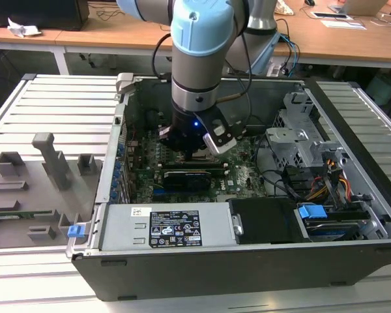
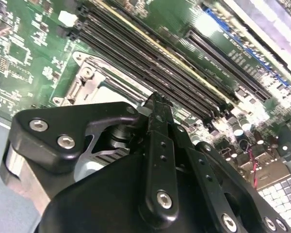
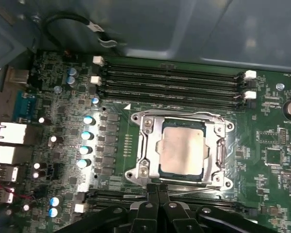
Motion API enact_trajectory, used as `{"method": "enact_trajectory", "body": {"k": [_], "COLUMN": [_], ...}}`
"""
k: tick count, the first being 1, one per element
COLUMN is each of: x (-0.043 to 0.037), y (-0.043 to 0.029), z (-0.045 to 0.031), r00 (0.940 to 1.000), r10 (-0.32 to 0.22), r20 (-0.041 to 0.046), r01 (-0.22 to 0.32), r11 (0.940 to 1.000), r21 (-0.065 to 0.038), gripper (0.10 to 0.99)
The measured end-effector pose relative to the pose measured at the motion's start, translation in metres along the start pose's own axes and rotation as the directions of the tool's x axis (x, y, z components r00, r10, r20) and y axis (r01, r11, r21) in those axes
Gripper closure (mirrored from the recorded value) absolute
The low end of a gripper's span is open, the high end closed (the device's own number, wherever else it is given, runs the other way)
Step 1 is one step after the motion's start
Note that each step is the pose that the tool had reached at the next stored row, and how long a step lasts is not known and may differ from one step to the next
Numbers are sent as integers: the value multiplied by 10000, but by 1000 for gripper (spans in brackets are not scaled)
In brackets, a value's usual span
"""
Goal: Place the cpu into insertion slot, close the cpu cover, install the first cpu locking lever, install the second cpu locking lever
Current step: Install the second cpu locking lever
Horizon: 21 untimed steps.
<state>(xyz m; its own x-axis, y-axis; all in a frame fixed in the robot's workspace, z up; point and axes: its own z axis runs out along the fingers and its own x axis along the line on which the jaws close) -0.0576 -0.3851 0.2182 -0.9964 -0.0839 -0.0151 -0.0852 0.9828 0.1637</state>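
Observation:
In the first wrist view the cpu [image 3: 182,149], a pale silvery-tan square, lies flat in the insertion slot [image 3: 136,174]. The silver cpu cover [image 3: 149,145] is down around it, framing the chip. One thin locking lever [image 3: 196,190] runs along the socket edge nearest my gripper [image 3: 158,190]; another [image 3: 174,115] runs along the far edge. My fingers are shut, tips together, at the near edge where that lever starts. The second wrist view shows the fingertips [image 2: 156,103] pressed together above the socket's metal corner [image 2: 85,80]. In the exterior view the gripper [image 1: 195,155] is low over the motherboard.
Long black memory slots [image 3: 169,82] lie just beyond the socket. A row of capacitors [image 3: 86,141] stands beside it. A black expansion card [image 1: 186,176], the power supply [image 1: 163,228] and a drive cage [image 1: 300,130] crowd the case. A grey fixture tray [image 1: 32,189] sits outside.

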Motion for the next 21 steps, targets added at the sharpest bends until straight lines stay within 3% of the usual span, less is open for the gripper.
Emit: {"method": "enact_trajectory", "body": {"k": [9,13,18,21], "x": [144,150,173,176], "y": [-100,-115,-136,-140], "z": [59,114,169,191], "r00": [10000,10000,9999,9999], "r10": [-22,-31,-67,-75], "r20": [63,76,97,106], "r01": [26,37,78,88], "r11": [9976,9964,9934,9923], "r21": [-685,-847,-1141,-1236], "gripper": [980,980,980,980]}}
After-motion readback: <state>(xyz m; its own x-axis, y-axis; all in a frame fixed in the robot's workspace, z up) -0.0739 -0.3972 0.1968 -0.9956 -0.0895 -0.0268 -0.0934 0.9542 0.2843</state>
